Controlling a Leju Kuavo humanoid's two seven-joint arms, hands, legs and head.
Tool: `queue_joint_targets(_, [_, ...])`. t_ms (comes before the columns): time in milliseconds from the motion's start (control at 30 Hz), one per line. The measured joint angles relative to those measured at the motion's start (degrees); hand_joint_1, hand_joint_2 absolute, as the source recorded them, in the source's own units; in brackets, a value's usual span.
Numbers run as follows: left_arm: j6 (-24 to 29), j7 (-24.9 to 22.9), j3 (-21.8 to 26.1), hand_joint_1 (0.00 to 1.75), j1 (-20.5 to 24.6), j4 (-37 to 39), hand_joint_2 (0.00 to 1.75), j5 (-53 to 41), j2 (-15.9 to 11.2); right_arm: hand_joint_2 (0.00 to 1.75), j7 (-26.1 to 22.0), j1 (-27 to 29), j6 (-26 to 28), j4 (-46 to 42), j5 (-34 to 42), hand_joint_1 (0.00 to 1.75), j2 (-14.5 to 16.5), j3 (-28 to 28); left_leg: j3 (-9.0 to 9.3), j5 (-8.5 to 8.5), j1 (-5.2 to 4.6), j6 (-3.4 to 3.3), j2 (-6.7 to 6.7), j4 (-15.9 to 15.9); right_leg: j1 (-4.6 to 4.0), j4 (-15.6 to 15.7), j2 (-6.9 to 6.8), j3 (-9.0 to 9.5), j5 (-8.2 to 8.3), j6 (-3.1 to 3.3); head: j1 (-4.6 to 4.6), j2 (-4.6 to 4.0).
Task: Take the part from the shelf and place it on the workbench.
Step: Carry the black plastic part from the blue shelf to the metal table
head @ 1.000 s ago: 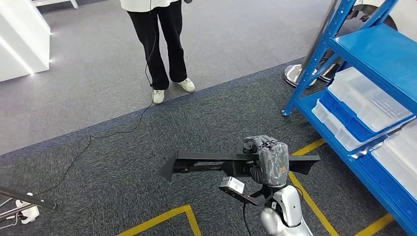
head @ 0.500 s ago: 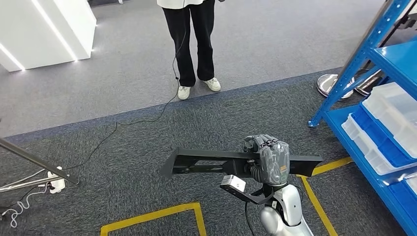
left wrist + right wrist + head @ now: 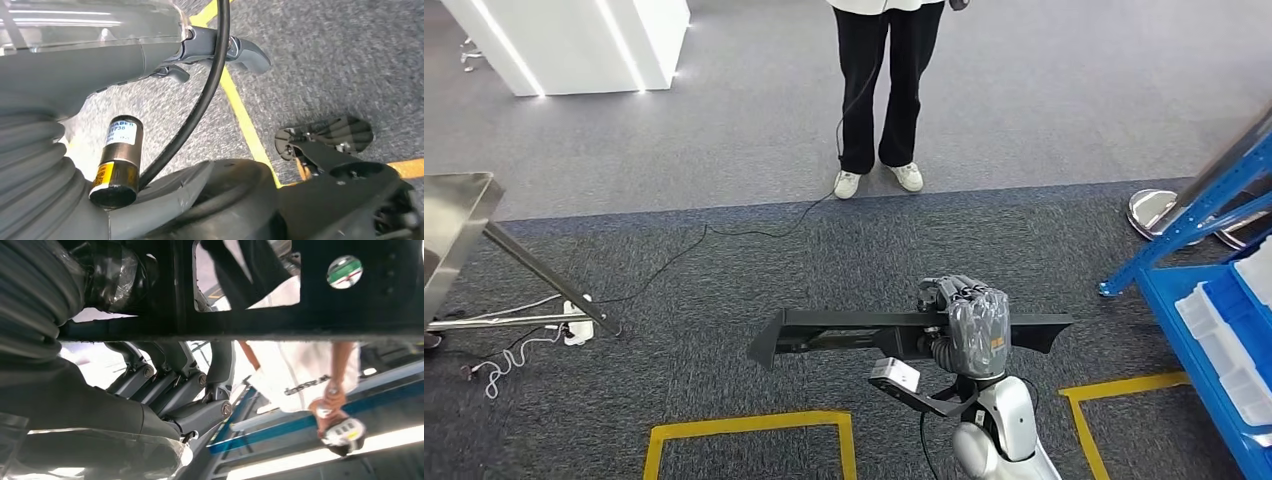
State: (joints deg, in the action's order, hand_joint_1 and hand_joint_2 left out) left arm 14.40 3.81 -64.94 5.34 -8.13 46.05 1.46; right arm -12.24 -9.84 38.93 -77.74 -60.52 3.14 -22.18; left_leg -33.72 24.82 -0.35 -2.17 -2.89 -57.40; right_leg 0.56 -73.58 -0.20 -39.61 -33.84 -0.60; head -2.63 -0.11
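The part [image 3: 844, 331] is a long black bar with cut-outs, held level in front of my body above the carpet. My right hand [image 3: 969, 322] grips it right of its middle, fingers wrapped over the top. In the right wrist view the part [image 3: 310, 295] crosses the picture with the dark fingers [image 3: 172, 385] curled round it. A steel corner of the workbench [image 3: 452, 235] shows at the far left. The blue shelf [image 3: 1199, 205] stands at the right edge. My left hand [image 3: 125, 55] hangs over the floor, holding nothing, its fingers [image 3: 242, 50] loosely apart.
A person [image 3: 884, 90] in dark trousers and white shoes stands ahead, and the right wrist view shows this person's hand with a controller [image 3: 342, 432]. A black cable [image 3: 674, 260] and power strip [image 3: 576, 320] lie near the workbench leg. Yellow floor lines [image 3: 749, 428] and clear bins [image 3: 1229, 345] are nearby.
The whole view has swung left: the shelf slid to the right edge and the workbench corner came in at the left. The right hand and part keep the same pose.
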Motion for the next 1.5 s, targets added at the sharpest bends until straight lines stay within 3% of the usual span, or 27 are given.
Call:
queue_joint_targets(33, [0.0, 0.0, 0.0, 0.0, 0.0, 0.0, 1.75, 0.0, 0.0, 1.75, 0.1, 0.0, 0.0, 0.0, 0.0, 1.75, 0.0, -0.1, 0.01, 0.14, 0.08, 0.15, -0.79, -0.3, 0.17, 2.8, 0.38, 1.04, 2.15, -0.09, 0.01, 0.0])
queue_joint_targets(100, [0.0, 0.0, 0.0, 0.0, 0.0, 0.0, 1.75, 0.0, 0.0, 1.75, 0.1, -0.2, 0.0, 0.1, 0.0, 1.75, -0.1, -0.2, -0.36, 0.6, 0.23, 0.67, -2.24, -1.2, 0.7, 9.4, 2.9, 3.8, 5.35, -0.27, 0.0, 0.0])
queue_joint_targets(167, [0.0, 0.0, 0.0, 0.0, 0.1, 0.0, 1.75, 0.1, 0.0, 1.75, 0.2, -0.2, 0.0, 0.2, 0.1, 1.75, -0.1, -0.3, -1.11, 0.76, 0.35, 1.32, -3.54, -1.9, 0.87, 12.2, 4.82, 4.88, 5.94, -0.12, -0.01, 0.0])
queue_joint_targets(233, [0.0, 0.0, 0.0, 0.0, 0.0, 0.0, 1.75, 0.1, 0.0, 1.75, 0.2, -0.2, 0.0, 0.3, 0.2, 1.75, -0.1, -0.4, -1.66, 0.56, 0.55, 1.97, -4.67, -1.8, 0.7, 12.4, 4.04, 4.85, 6.05, 0.54, 0.0, 0.0])
queue_joint_targets(267, [0.0, 0.0, 0.0, 0.0, -0.1, 0.0, 1.75, 0.1, 0.0, 1.75, 0.3, -0.4, 0.0, 0.3, 0.2, 1.75, -0.1, -0.5, -1.85, 0.68, 0.54, 2.25, -4.2, -2.1, 0.68, 12.6, 3.41, 5.0, 6.13, 0.92, 0.0, 0.0])
queue_joint_targets(333, [0.0, 0.0, 0.0, 0.0, -0.1, 0.0, 1.75, 0.1, -0.1, 1.75, 0.3, -0.7, 0.0, 0.3, 0.3, 1.75, -0.1, -0.6, -3.4, 2.46, 0.47, 2.77, -1.34, -5.4, 0.7, 13.0, 1.94, 5.41, 6.21, 1.67, 0.15, 0.0])
queue_joint_targets(400, [0.1, 0.0, 0.0, 0.0, 0.1, 0.0, 1.75, 0.1, -0.1, 1.75, 0.4, -0.7, 0.0, 0.3, 0.4, 1.75, -0.2, -0.6, -7.0, 5.83, 0.51, 3.2, 1.57, -12.7, 0.37, 13.0, 0.28, 5.64, 6.01, 2.16, 0.27, 0.0])
queue_joint_targets(467, [0.1, 0.1, 0.0, 0.0, 0.2, 0.0, 1.75, 0.1, -0.1, 1.75, 0.5, -0.7, 0.0, 0.3, 0.4, 1.75, -0.2, -0.6, -9.88, 7.4, 0.58, 3.29, 2.22, -18.2, 0.07, 13.0, -1.37, 5.7, 5.82, 2.35, 0.27, 0.0])
queue_joint_targets(500, [0.1, 0.1, 0.0, 0.0, 0.1, 0.0, 1.75, 0.1, -0.1, 1.75, 0.5, -0.7, 0.0, 0.3, 0.4, 1.75, -0.3, -0.6, -9.76, 6.62, 0.57, 3.18, 2.31, -17.9, -0.03, 13.0, -2.1, 5.78, 5.73, 2.39, 0.27, 0.0])
queue_joint_targets(533, [0.1, 0.1, 0.0, 0.0, 0.0, 0.0, 1.75, 0.1, -0.1, 1.75, 0.5, -0.7, 0.0, 0.3, 0.4, 1.75, -0.3, -0.6, -8.44, 4.93, 0.51, 2.95, 2.5, -15.4, -0.12, 13.0, -2.76, 5.92, 5.62, 2.38, 0.27, 0.0])
queue_joint_targets(567, [0.1, 0.1, 0.0, 0.0, 0.0, 0.0, 1.75, 0.1, -0.1, 1.75, 0.6, -0.7, 0.0, 0.3, 0.4, 1.75, -0.3, -0.6, -6.18, 2.9, 0.32, 2.56, 3.31, -11.2, -0.21, 13.1, -3.4, 6.14, 5.48, 2.36, 0.27, 0.0])
queue_joint_targets(633, [0.1, 0.3, 0.0, 0.0, 0.1, 0.0, 1.75, 0.0, -0.1, 1.75, 0.6, -0.8, 0.0, 0.3, 0.5, 1.75, -0.3, -0.6, -2.34, 0.7, -0.46, 1.64, 5.64, -3.9, -0.43, 13.1, -4.53, 6.5, 5.18, 2.09, 0.26, 0.0])
queue_joint_targets(700, [0.1, 0.5, 0.0, 0.0, 0.3, 0.0, 1.75, 0.0, -0.2, 1.75, 0.6, -0.9, 0.0, 0.3, 0.7, 1.75, -0.3, -0.6, -1.42, 0.63, -1.1, 1.02, 6.35, -1.7, -0.52, 13.3, -5.59, 6.74, 5.01, 1.63, 0.26, 0.0])
queue_joint_targets(767, [0.1, 0.6, 0.0, 0.0, 0.2, 0.0, 1.75, 0.0, -0.2, 1.75, 0.6, -1.0, 0.0, 0.3, 0.8, 1.75, -0.3, -0.6, -1.31, 0.34, -1.07, 0.7, 5.22, -1.2, -0.56, 13.6, -6.56, 6.89, 4.9, 1.2, 0.26, 0.0])
queue_joint_targets(800, [0.1, 0.6, -0.1, 0.0, 0.1, 0.0, 1.75, 0.0, -0.2, 1.75, 0.6, -1.1, 0.0, 0.3, 0.9, 1.75, -0.3, -0.6, -1.03, 0.1, -0.89, 0.56, 4.74, -0.8, -0.52, 13.5, -6.54, 7.01, 4.74, 0.97, 0.23, 0.0])
queue_joint_targets(867, [0.1, 0.6, -0.1, 0.0, 0.0, 0.0, 1.75, 0.1, -0.2, 1.75, 0.5, -1.3, 0.0, 0.3, 1.0, 1.75, -0.4, -0.6, -0.26, -0.35, -0.43, 0.21, 3.87, 0.1, -0.44, 11.1, -4.3, 6.17, 3.21, 0.52, 0.21, 0.0])
queue_joint_targets(933, [0.1, 0.6, -0.1, 0.0, 0.1, 0.0, 1.75, 0.1, -0.2, 1.75, 0.5, -1.4, 0.0, 0.4, 1.0, 1.75, -0.5, -0.6, -0.16, -0.43, -0.3, -0.13, 2.86, 0.3, -0.2, 4.9, -1.19, 3.27, 0.12, 0.26, 0.2, 0.0])
queue_joint_targets(1000, [0.1, 0.6, -0.1, 0.0, 0.2, 0.0, 1.75, 0.1, -0.1, 1.75, 0.5, -1.1, 0.0, 0.6, 1.0, 1.75, -0.8, -0.6, -0.17, -0.37, -0.27, -0.29, 1.53, 0.1, -0.07, -0.9, -0.14, -0.01, -1.55, 0.07, 0.19, 0.0])
queue_joint_targets(1033, [0.1, 0.5, -0.1, 0.0, 0.2, 0.0, 1.75, 0.1, -0.1, 1.75, 0.5, -0.9, 0.0, 0.7, 1.0, 1.75, -0.9, -0.6, -0.16, -0.28, -0.23, -0.22, 0.75, 0.0, 0.03, -1.3, -0.02, -0.58, -0.84, -0.03, 0.2, 0.0])
queue_joint_targets(1067, [0.1, 0.5, -0.2, 0.0, 0.1, 0.0, 1.75, 0.1, -0.1, 1.75, 0.5, -0.9, 0.0, 0.7, 1.0, 1.75, -0.9, -0.6, -0.15, -0.12, -0.14, -0.06, -0.07, -0.3, 0.2, 0.7, 0.19, 0.01, 1.08, -0.16, 0.2, 0.0])
queue_joint_targets(1133, [0.1, 0.3, -0.3, 0.0, 0.1, 0.0, 1.75, 0.1, -0.1, 1.75, 0.5, -0.9, 0.0, 0.9, 1.0, 1.75, -0.9, -0.6, -0.38, 0.43, 0.01, 0.49, -1.53, -1.3, 0.7, 7.8, 2.14, 2.76, 5.06, -0.49, 0.18, 0.0])
queue_joint_targets(1200, [0.1, 0.3, -0.3, 0.0, 0.2, 0.0, 1.75, 0.1, -0.1, 1.75, 0.4, -0.8, 0.0, 1.1, 1.0, 1.75, -0.9, -0.6, -0.94, 0.78, 0.1, 1.1, -2.74, -2.1, 0.92, 11.8, 3.9, 4.45, 6.39, -0.4, 0.18, 0.0])
queue_joint_targets(1233, [0.1, 0.2, -0.4, 0.0, 0.2, 0.0, 1.75, 0.1, -0.1, 1.75, 0.3, -0.8, 0.0, 1.2, 1.0, 1.75, -0.9, -0.7, -1.21, 0.74, 0.16, 1.4, -3.29, -2.2, 0.79, 11.9, 4.0, 4.55, 6.16, -0.14, 0.19, 0.0])
queue_joint_targets(1300, [0.1, 0.2, -0.4, 0.0, 0.0, 0.0, 1.75, 0.1, -0.2, 1.75, 0.2, -0.9, 0.0, 1.4, 1.0, 1.75, -0.9, -0.9, -1.52, 0.7, 0.35, 1.94, -3.73, -2.3, 0.66, 12.2, 2.82, 4.74, 6.38, 0.63, 0.19, 0.0])
queue_joint_targets(1367, [0.1, 0.2, -0.4, 0.0, -0.1, 0.0, 1.75, 0.1, -0.2, 1.75, 0.1, -1.0, 0.0, 1.4, 1.3, 1.75, -0.8, -1.0, -2.43, 1.87, 0.29, 2.46, -1.53, -4.2, 0.7, 12.7, 1.58, 5.13, 6.48, 1.43, 0.27, 0.0])
queue_joint_targets(1433, [0.1, 0.2, -0.4, 0.0, 0.1, 0.0, 1.75, 0.1, -0.3, 1.75, 0.0, -1.0, 0.0, 1.6, 1.6, 1.75, -0.7, -1.2, -5.35, 4.86, 0.33, 2.9, 1.23, -10.2, 0.49, 12.8, 0.11, 5.34, 6.36, 2.0, 0.34, 0.0])
queue_joint_targets(1500, [0.1, 0.2, -0.4, 0.0, 0.2, 0.0, 1.75, 0.1, -0.3, 1.75, -0.2, -0.9, 0.0, 1.9, 1.8, 1.75, -0.6, -1.3, -8.66, 7.19, 0.52, 3.14, 1.97, -16.6, 0.23, 12.8, -1.48, 5.37, 6.17, 2.24, 0.34, 0.0])
